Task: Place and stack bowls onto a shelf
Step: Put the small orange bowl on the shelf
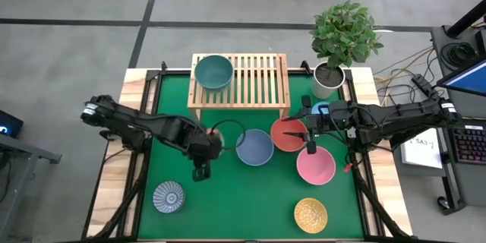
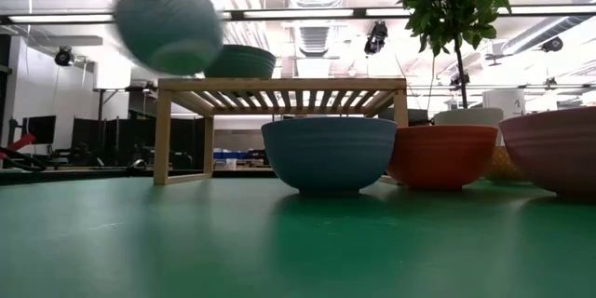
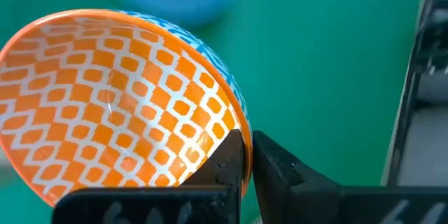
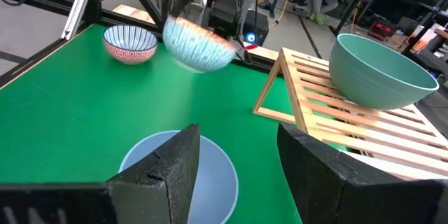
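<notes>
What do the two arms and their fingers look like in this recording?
Both arms are dark, jointed and slender. The left arm has a pale end piece at its base; the right arm shows a red mark near its wrist. The left gripper has blocky black fingers; the right gripper has broad, matte black, wedge-shaped fingers.

From my station the desk (image 1: pixel 250 205) wears a matt green mat, smooth and felt-like, with pale bare wood along its side edges. The shelf (image 1: pixel 258 83) is light unfinished wood, its slats planed smooth. The orange patterned bowl (image 3: pixel 112 105) looks like glazed ceramic, glossy inside, with a faint sheen on its lattice print. The green bowl (image 4: pixel 381 70) has a softer satin glaze; the blue-grey bowl (image 2: pixel 329 154) shows fine ridges under a dull finish. The red bowl (image 2: pixel 442 155) looks matt too. My left gripper (image 3: pixel 246 157) has matt black plastic jaws with a rough, grainy face.
</notes>
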Tool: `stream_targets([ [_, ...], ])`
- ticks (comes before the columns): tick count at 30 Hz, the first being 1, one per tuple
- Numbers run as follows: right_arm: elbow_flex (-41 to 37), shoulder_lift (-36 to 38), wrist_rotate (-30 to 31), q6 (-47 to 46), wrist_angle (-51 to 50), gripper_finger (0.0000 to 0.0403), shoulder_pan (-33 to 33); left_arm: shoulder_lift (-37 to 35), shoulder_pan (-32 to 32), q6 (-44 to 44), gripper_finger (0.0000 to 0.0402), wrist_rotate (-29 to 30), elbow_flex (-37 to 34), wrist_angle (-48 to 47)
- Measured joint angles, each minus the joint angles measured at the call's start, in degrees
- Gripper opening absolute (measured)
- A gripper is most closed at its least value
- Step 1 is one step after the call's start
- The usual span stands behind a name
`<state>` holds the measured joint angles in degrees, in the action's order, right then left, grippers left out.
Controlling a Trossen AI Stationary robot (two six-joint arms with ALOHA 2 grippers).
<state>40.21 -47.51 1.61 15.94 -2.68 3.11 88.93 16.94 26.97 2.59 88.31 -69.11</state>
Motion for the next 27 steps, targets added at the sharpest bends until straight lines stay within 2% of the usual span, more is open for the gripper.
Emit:
stream_targets([
  [8,-0.02,0.0,-0.09,-0.01,0.0,0.0182,0.0,7.34,-1.05,-24.72,0.0002,7.15,20.51,1.64],
  [12,-0.02,0.09,-0.13,-0.29,-0.3,0.0182,0.0,12.65,-3.64,-35.98,0.0002,7.43,29.51,0.93],
  [18,-0.02,1.85,-0.2,-0.24,-2.68,0.0182,0.02,21.25,-9.76,-47.31,0.0002,7.52,40.99,-6.48],
  [22,-0.02,4.65,-0.21,-1.13,-5.78,0.0182,0.04,26.25,-14.63,-51.63,0.0002,7.5,46.65,-11.72],
  [27,-0.13,7.55,-0.2,-1.93,-7.96,0.0182,1.0,27.88,-20.81,-55.48,0.0003,8.29,44.94,-10.8],
])
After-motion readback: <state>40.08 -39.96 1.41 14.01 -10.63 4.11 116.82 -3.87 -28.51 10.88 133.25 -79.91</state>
